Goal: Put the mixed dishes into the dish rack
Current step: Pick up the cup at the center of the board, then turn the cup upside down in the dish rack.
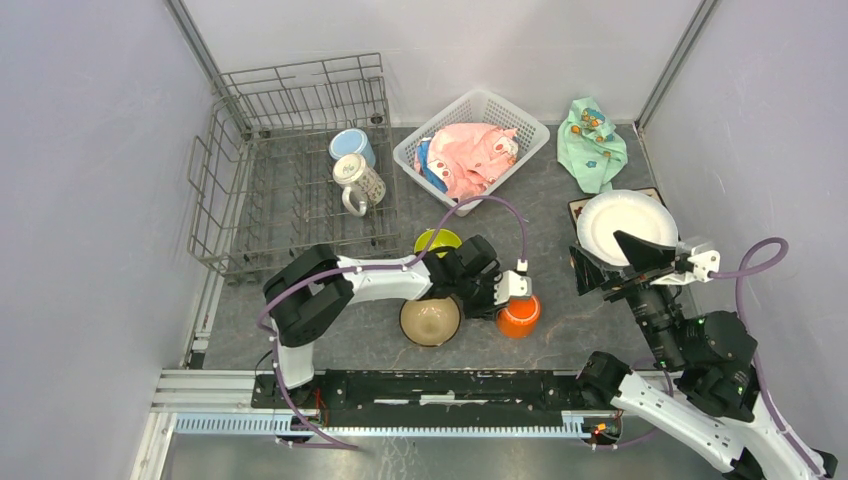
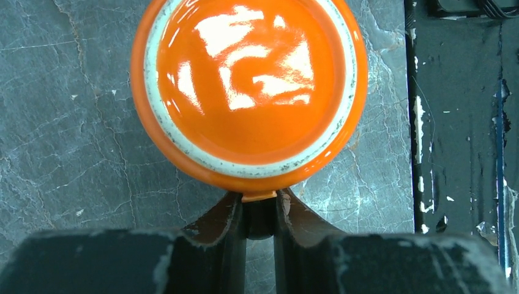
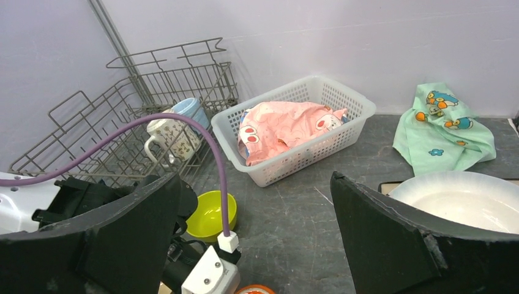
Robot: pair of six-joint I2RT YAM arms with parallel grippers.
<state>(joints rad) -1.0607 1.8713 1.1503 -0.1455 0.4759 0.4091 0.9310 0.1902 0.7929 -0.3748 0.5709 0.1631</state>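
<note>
While the orange mug point(image 2: 251, 92) stands on the grey table point(image 2: 73, 122) beside the tan bowl point(image 1: 430, 320), well apart from the dish rack point(image 1: 215, 190), the left gripper point(image 2: 259, 205) pinches its handle with fingers almost together. The right gripper point(image 3: 254, 184) is wide open and holds nothing, near the white plate point(image 1: 620, 220).

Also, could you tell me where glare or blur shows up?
Left wrist: white glare patches on the upturned bottom of the orange mug; the left claw is dark and soft. Right wrist: the right claw is a blurred silhouette, the white basket sharp. Top external: even light, faint shadows.
</note>
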